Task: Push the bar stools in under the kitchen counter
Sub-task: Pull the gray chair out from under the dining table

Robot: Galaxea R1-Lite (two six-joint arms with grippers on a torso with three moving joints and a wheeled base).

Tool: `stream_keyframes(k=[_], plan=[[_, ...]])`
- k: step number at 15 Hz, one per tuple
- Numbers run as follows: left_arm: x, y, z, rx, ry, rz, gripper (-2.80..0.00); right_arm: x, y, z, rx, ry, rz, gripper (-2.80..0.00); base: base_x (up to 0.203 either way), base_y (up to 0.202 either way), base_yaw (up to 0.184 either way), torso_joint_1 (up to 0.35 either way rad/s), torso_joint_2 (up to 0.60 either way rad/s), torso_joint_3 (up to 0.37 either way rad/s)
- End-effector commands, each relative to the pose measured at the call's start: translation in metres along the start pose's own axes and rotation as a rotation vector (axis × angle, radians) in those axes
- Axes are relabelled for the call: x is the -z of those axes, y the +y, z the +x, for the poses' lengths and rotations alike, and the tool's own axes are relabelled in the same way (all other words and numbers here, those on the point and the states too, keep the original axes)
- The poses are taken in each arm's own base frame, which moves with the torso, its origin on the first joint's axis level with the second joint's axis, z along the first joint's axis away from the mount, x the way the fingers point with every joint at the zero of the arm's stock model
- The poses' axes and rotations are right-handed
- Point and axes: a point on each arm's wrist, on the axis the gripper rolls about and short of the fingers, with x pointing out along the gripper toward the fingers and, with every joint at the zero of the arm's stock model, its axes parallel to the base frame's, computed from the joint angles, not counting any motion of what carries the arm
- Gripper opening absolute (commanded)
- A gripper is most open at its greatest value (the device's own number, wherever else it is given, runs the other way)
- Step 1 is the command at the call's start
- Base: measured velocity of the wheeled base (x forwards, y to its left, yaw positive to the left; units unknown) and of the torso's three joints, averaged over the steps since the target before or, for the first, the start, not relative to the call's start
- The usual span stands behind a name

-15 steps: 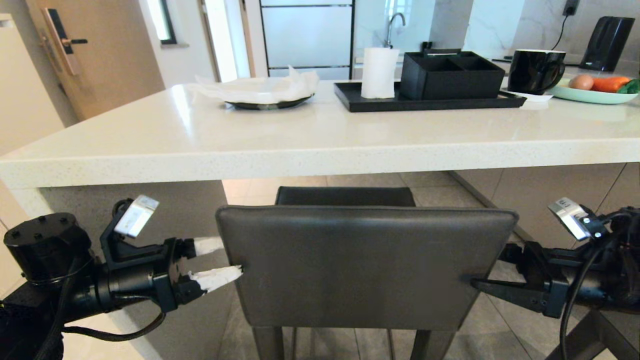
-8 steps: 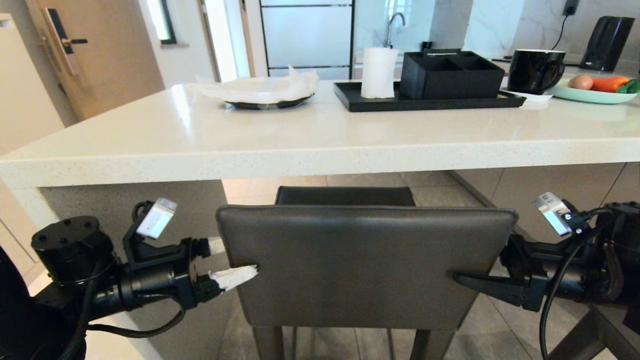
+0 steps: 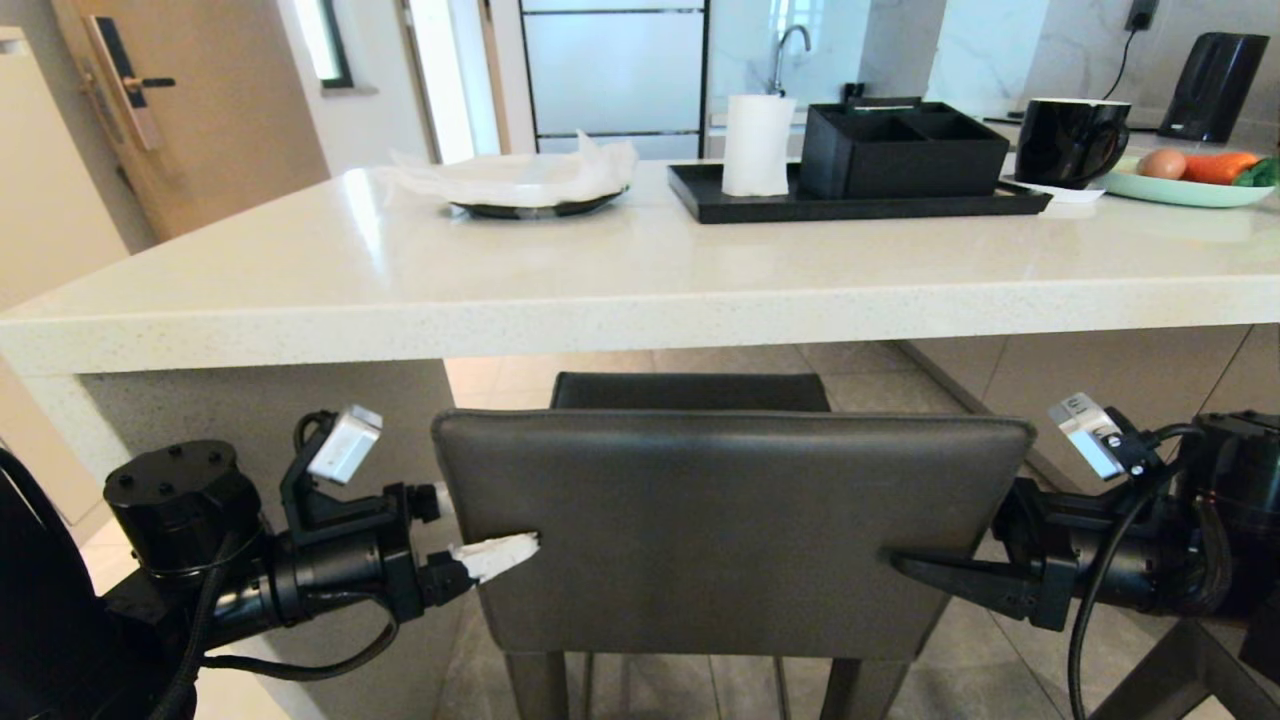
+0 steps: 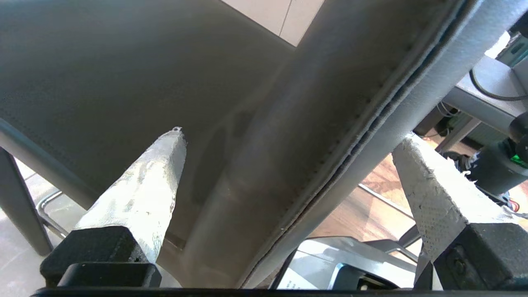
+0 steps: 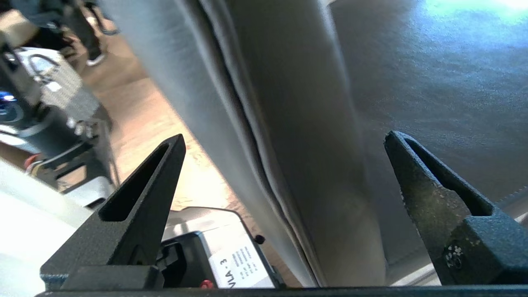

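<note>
The kitchen counter (image 3: 600,290) spans the view, and one bar stool (image 3: 730,530) stands just before its near edge, seat partly beneath the slab. The left gripper (image 3: 470,535) straddles the backrest's left edge and the right gripper (image 3: 935,560) its right edge, both with jaws spread wide, unclamped.

Tiled floor (image 3: 700,362) bears the bar stool (image 3: 730,530).
</note>
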Motion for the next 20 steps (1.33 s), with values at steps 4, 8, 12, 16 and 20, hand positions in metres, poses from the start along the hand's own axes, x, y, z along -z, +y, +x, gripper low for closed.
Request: stream_keyframes(k=[4,8,12,16,20], plan=[[-0.001,-0.003,0.005,0.026,-0.003,0.016,0.00,-0.001,0.002,0.004,-0.004,-0.003,-0.013,0.00,0.000,0.000,0.000,0.000,0.00,0.000],[0.000,-0.007,0.008,0.045,0.002,0.015,0.00,0.001,0.002,0.004,0.000,-0.004,-0.016,0.00,-0.177,0.000,-0.002,0.004,0.00,0.002],[-0.001,-0.009,0.010,0.056,0.003,0.018,0.00,0.002,0.003,0.003,0.003,-0.005,-0.015,0.00,-0.196,0.000,0.000,0.003,0.00,0.002],[-0.003,-0.018,0.012,0.080,-0.001,0.030,0.00,0.003,0.002,0.003,0.008,-0.004,-0.012,0.00,-0.193,0.000,-0.001,-0.001,0.00,0.003],[0.001,-0.024,0.008,0.059,0.008,0.014,0.00,0.003,0.003,0.002,0.009,-0.007,-0.010,0.00,-0.194,0.000,0.000,0.002,0.00,0.005]])
